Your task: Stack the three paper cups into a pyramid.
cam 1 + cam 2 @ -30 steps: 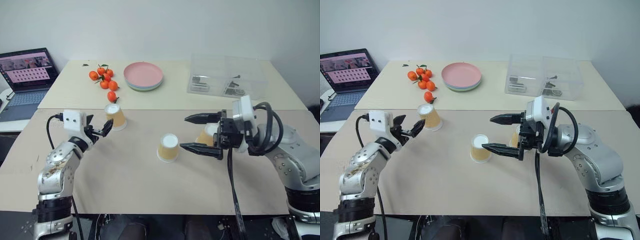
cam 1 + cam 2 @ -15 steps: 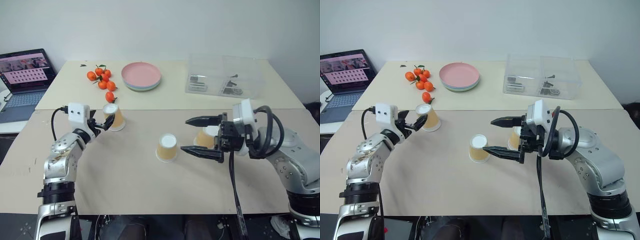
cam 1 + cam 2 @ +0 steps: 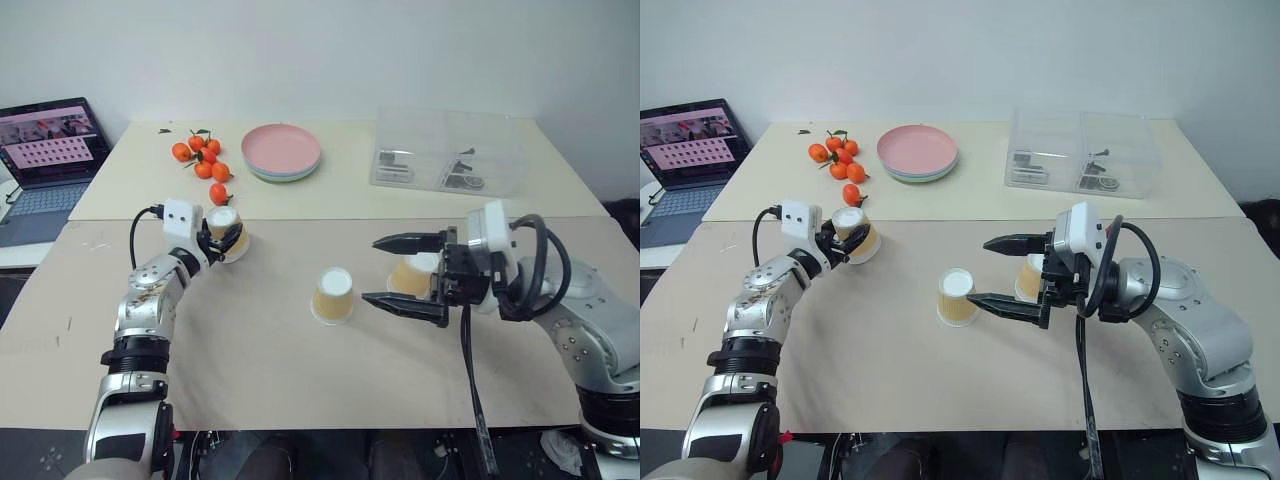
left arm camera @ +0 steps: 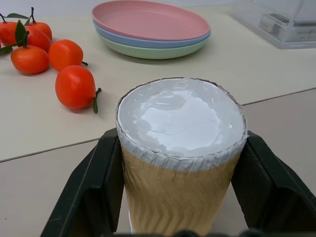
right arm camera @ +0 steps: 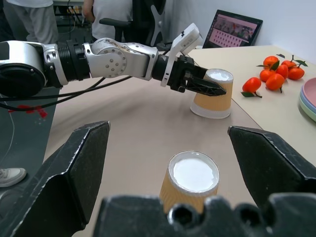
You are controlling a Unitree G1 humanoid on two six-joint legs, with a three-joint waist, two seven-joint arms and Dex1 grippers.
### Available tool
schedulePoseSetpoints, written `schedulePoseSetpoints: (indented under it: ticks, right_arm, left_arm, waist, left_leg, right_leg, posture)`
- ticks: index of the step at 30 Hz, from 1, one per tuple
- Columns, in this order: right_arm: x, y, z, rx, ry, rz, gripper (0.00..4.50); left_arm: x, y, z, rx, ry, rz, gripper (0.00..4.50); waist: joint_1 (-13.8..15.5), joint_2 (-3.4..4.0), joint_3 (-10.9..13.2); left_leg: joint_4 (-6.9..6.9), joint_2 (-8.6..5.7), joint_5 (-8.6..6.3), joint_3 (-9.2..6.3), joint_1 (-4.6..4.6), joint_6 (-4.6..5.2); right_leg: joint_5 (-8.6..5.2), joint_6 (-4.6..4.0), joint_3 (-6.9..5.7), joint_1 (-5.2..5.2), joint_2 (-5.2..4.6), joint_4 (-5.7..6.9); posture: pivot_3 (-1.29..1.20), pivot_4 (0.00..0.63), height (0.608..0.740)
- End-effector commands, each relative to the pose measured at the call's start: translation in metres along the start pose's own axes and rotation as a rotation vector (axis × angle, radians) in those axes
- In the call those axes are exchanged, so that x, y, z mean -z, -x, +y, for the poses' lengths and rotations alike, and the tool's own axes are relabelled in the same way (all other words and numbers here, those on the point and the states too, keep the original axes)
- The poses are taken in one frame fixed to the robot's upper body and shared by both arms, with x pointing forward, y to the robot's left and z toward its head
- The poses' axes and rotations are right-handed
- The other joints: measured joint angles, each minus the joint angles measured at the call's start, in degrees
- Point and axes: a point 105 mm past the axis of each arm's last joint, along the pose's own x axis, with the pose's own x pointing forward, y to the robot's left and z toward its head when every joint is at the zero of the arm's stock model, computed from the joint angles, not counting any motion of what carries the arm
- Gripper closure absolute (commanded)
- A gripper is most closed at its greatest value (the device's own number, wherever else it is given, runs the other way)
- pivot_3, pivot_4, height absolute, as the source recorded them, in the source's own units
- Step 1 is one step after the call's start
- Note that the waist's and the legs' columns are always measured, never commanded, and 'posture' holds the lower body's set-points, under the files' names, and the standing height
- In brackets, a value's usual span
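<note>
three paper cups on the tan table (image 3: 250,350), all upside down, white bases up, none stacked.

cup 1 (image 3: 226,232): left side of the table near the seam between the two tabletops. the left gripper (image 3: 222,236) is clamped on it, one black finger (image 4: 94,197) pressed to each side of the cup wall (the left wrist view shows both touching).

cup 2 (image 3: 333,294): middle of the table, standing free, nothing touching it.

cup 3 (image 3: 412,274): right of cup 2, partly hidden behind the right gripper (image 3: 405,274).

right gripper: fingers spread wide apart, pointing toward the robot's left, hovering above the table with cup 3 just behind them; holds nothing. in the right wrist view, cup 2 sits between the two spread fingers, apart from both.

far tabletop: seven tangerines (image 3: 204,164) in a loose cluster, the nearest one just beyond cup 1. one stack of three plates (image 3: 281,153) (pink on top, blue, green). one clear plastic box (image 3: 448,152) with small dark parts inside. one open laptop (image 3: 50,150) at the far left edge.
</note>
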Motion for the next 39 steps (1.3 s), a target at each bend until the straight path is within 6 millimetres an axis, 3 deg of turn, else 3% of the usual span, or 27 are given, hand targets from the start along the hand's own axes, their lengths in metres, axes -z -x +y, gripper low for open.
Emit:
schedulePoseSetpoints:
  ticks: [1,9,13,20,28,39]
  right_arm:
    - [-0.013,0.005,0.002,0.004,0.060,-0.017,0.00]
    - [-0.010,0.008,0.001,0.000,0.073,0.008,0.00]
    - [-0.011,0.007,0.002,-0.007,0.074,0.006,0.00]
    - [-0.012,0.007,0.002,-0.005,0.079,0.008,0.00]
    - [-0.011,0.010,0.004,0.017,0.074,0.010,0.00]
    - [-0.011,0.009,0.002,0.030,0.072,0.006,0.00]
  left_arm:
    - [-0.025,0.003,-0.022,0.136,-0.102,-0.074,1.80]
    - [-0.029,0.043,-0.059,0.426,-0.119,-0.074,1.80]
    - [-0.029,0.050,-0.078,0.516,-0.076,-0.071,1.80]
    - [-0.007,0.053,-0.110,0.643,-0.103,-0.002,1.80]
    - [0.011,0.050,-0.108,0.657,-0.132,0.068,1.80]
    - [0.014,0.050,-0.110,0.670,-0.136,0.086,1.80]
  waist:
    - [0.0,0.00,0.0]
    - [-0.8,0.00,0.0]
    - [-0.8,0.00,0.0]
    - [-0.9,0.00,0.0]
    - [-0.8,0.00,0.0]
    - [-0.8,0.00,0.0]
  left_leg:
    - [0.00,0.00,0.00,0.00,-0.01,0.00]
    - [-0.03,0.02,-0.01,0.00,-0.07,0.01]
    - [-0.01,0.01,-0.01,0.00,-0.12,0.02]
    - [-0.01,0.01,-0.02,0.01,-0.13,0.02]
    - [-0.01,0.01,-0.01,0.01,-0.19,0.03]
    - [-0.01,0.01,-0.01,0.01,-0.16,0.02]
  right_leg:
    - [0.00,0.00,0.00,0.00,0.00,0.00]
    - [0.00,0.00,0.03,-0.20,0.00,0.05]
    - [0.01,-0.01,0.02,-0.22,0.00,0.08]
    - [0.01,-0.01,0.03,-0.22,0.00,0.06]
    - [0.02,-0.03,0.03,-0.29,0.01,0.07]
    - [0.03,-0.04,0.04,-0.27,0.00,0.10]
  posture:
    - [0.00,0.150,0.728]
    - [0.00,0.150,0.728]
    - [0.00,0.150,0.728]
    - [0.00,0.150,0.728]
    - [0.00,0.150,0.728]
    - [0.00,0.150,0.728]
